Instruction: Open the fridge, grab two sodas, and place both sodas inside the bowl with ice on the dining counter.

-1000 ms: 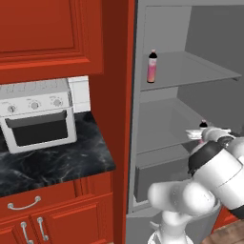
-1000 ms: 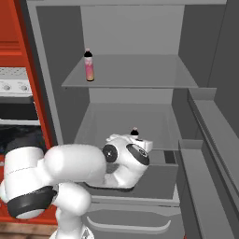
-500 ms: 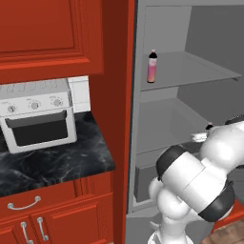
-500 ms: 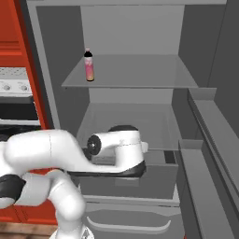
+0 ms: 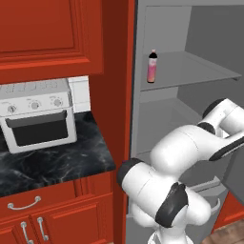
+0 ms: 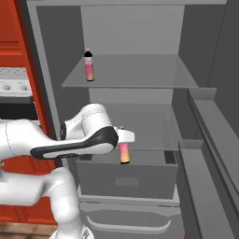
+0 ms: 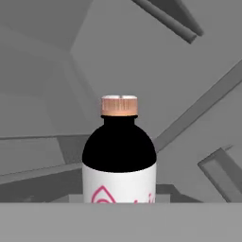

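Observation:
The fridge [image 6: 140, 70] stands open, its grey shelves [image 5: 190, 71] bare but for one soda [image 6: 88, 65] upright at the left of the upper shelf [image 5: 152, 66]. My gripper [image 6: 123, 144] is shut on a second soda [image 6: 124, 154], a pink-to-orange bottle hanging in front of the middle shelf, just above the drawer. In the hand view that soda [image 7: 119, 156] stands close up between the fingers, with a copper cap, black shoulder and white label. The bowl and the dining counter are out of view.
The fridge door [image 6: 210, 154] with its shelf rails stands open at the right. A grey drawer [image 6: 126, 179] sits below the held bottle. To the left are red cabinets [image 5: 47, 33], a black marble counter [image 5: 47, 164] and a white toaster oven [image 5: 38, 114].
The arm has swung round and moved the held soda, already at the middle shelf's front edge, further left at about the same height. The soda on the upper shelf has stayed put.

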{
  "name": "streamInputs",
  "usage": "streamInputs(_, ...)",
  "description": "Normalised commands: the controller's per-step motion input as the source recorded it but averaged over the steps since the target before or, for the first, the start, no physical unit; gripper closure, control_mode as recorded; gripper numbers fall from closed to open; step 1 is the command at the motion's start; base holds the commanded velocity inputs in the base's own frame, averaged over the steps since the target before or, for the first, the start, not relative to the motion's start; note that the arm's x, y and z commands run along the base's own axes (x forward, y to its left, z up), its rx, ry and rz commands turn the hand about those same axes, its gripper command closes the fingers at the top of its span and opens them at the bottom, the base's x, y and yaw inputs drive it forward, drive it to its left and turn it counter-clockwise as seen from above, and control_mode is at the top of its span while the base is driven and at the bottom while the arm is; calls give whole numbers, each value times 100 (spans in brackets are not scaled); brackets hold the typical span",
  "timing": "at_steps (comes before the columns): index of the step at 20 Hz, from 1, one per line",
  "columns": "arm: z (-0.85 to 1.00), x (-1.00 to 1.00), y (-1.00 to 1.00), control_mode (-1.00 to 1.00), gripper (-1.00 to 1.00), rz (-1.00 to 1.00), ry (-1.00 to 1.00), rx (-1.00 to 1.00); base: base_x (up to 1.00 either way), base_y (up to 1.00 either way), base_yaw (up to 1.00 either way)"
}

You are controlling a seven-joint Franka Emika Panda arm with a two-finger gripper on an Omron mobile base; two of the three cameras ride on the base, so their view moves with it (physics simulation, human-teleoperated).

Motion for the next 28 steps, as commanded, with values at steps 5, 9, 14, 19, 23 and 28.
streamInputs(5,97,-66,0,-100,100,0,24,7,0,0,0)
streamInputs(9,86,-70,0,-100,100,0,16,15,0,0,0)
streamInputs(14,50,-69,5,-100,100,0,7,14,0,0,0)
streamInputs(19,0,-20,7,-100,100,1,0,0,0,0,0)
streamInputs(23,0,-10,10,-100,100,0,0,-1,0,0,0)
streamInputs(28,-6,-21,13,100,100,0,-2,-2,-25,9,0)
